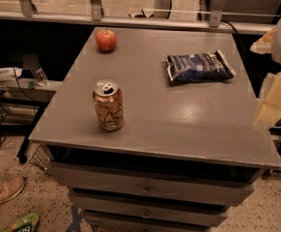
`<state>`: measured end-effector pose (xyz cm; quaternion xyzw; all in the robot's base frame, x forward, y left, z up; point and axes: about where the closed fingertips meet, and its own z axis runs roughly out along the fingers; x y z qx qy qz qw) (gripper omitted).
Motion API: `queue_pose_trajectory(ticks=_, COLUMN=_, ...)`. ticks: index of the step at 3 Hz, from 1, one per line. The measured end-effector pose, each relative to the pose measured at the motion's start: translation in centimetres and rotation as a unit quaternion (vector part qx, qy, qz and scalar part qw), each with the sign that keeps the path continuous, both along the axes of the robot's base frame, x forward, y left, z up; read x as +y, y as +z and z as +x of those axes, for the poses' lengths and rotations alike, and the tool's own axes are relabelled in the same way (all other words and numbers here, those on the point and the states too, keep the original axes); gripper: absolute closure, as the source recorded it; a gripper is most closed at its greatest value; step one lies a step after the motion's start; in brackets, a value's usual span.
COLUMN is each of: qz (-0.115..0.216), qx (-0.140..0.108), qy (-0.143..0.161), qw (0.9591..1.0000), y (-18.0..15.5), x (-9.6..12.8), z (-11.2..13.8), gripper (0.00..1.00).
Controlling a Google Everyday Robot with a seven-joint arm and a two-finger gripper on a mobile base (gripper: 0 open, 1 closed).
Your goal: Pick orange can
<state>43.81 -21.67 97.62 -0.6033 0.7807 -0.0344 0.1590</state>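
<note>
The orange can (108,105) stands upright on the grey table top (178,124), near the front left. It is orange-tan with dark swirly markings and a silver pull-tab top. My gripper (274,98) shows as pale yellow and white blurred parts at the right edge of the view, beside the table's right side. It is far to the right of the can and touches nothing on the table.
A round red apple (106,39) sits at the back left of the table. A flat dark blue snack bag (198,66) lies at the back right. Drawers (145,190) run below the front edge. A shoe (2,192) is on the floor at left.
</note>
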Motion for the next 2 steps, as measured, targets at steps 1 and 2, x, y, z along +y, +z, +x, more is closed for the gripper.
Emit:
queue_pose_trajectory(ticks=1, qz=0.000, qx=0.000, qy=0.000, qw=1.0000, y=0.0, x=0.0, z=0.0, gripper=0.00)
queue_pose_trajectory(ticks=2, qz=0.053, qx=-0.003, qy=0.022, qw=0.9983, y=-0.7, x=2.3, z=1.2, gripper=0.00)
